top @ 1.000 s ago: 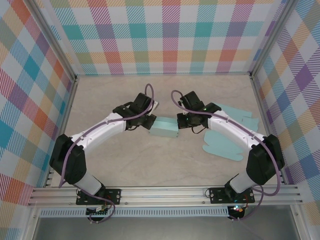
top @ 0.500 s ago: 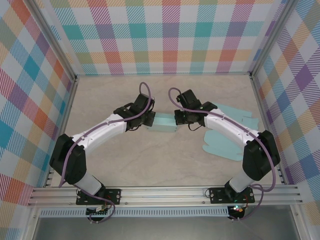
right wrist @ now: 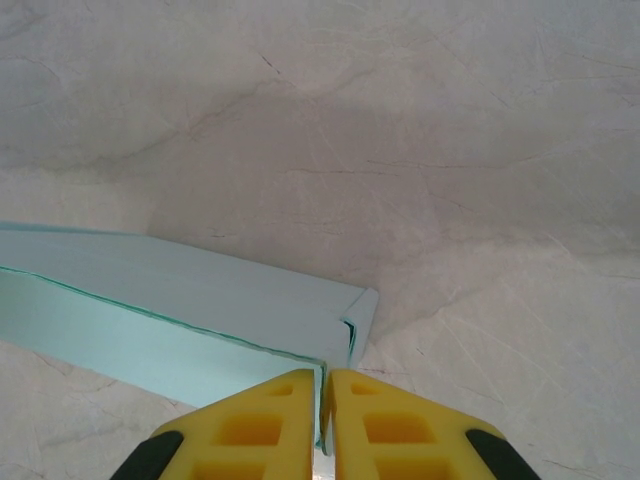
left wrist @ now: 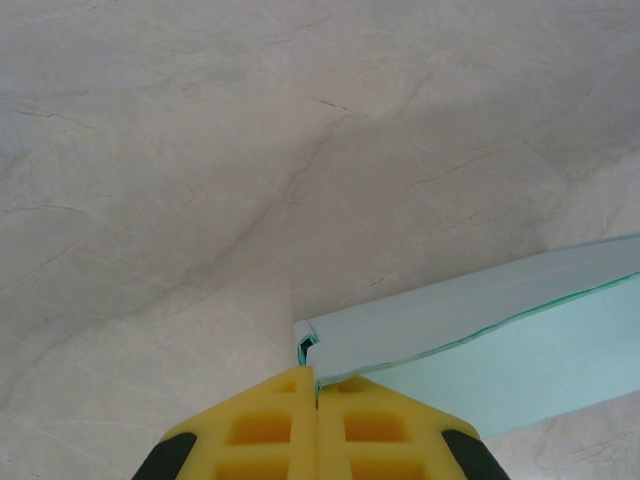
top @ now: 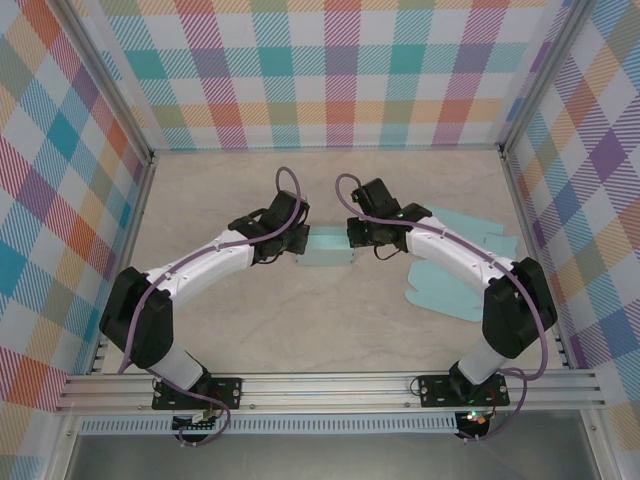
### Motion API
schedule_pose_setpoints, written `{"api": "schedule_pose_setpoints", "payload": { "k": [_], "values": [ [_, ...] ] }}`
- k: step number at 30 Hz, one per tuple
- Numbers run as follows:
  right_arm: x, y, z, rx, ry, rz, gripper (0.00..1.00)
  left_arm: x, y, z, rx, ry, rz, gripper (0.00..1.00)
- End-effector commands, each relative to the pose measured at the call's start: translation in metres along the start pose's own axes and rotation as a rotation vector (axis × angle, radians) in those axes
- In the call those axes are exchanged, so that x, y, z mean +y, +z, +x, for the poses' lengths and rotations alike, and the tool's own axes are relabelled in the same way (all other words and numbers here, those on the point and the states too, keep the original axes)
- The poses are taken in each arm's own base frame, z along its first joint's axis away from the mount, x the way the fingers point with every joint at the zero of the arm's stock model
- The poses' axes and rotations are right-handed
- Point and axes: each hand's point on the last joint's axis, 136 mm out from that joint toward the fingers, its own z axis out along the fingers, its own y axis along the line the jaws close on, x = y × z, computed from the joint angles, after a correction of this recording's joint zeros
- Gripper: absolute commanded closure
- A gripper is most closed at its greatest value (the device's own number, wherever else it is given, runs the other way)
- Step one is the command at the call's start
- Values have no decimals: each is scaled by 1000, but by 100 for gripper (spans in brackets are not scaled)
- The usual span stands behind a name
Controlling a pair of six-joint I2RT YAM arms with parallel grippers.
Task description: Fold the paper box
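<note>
Both arms are nudging the mint paper box (top: 325, 247) slightly toward the worktop's (top: 220, 200) far edge, near its centre. The left gripper (left wrist: 317, 373) is pinching its left end and the right gripper (right wrist: 325, 376) is slightly open around its right flap. The box is lying folded up as a long, open-topped tray, and flat mint blanks (top: 455, 288) are lying near the right edge.

Pale teal paper box (top: 325, 250); cream, grey-veined marble table (top: 220, 190); yellow-and-black left tool (left wrist: 316, 374) and right tool (right wrist: 325, 376); white arms (top: 210, 262) with black joints; pastel plaid walls (top: 340, 70).
</note>
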Motion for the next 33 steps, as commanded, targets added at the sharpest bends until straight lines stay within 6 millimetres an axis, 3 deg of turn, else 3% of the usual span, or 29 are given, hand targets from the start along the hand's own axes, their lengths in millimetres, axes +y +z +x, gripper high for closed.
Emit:
{"api": "schedule_pose_setpoints", "payload": {
  "k": [1, 14, 20, 21, 33],
  "values": [
    [17, -1, -15, -42, 14, -49, 87, -16, 3, -2, -24, -25, 42, 100],
    [27, 1, -23, -94, 81, -101, 86, -14, 11, 6, -59, -212, 37, 100],
    [26, 5, -18, -85, 83, -94, 86, -14, 12, 7, -64, -230, 20, 100],
    [25, 6, -16, -83, 85, -90, 87, -16, 11, -1, -94, -238, 31, 100],
    [15, 18, 0, -71, 92, -63, 90, -13, 16, 8, -91, -237, 1, 100]
  ]
}}
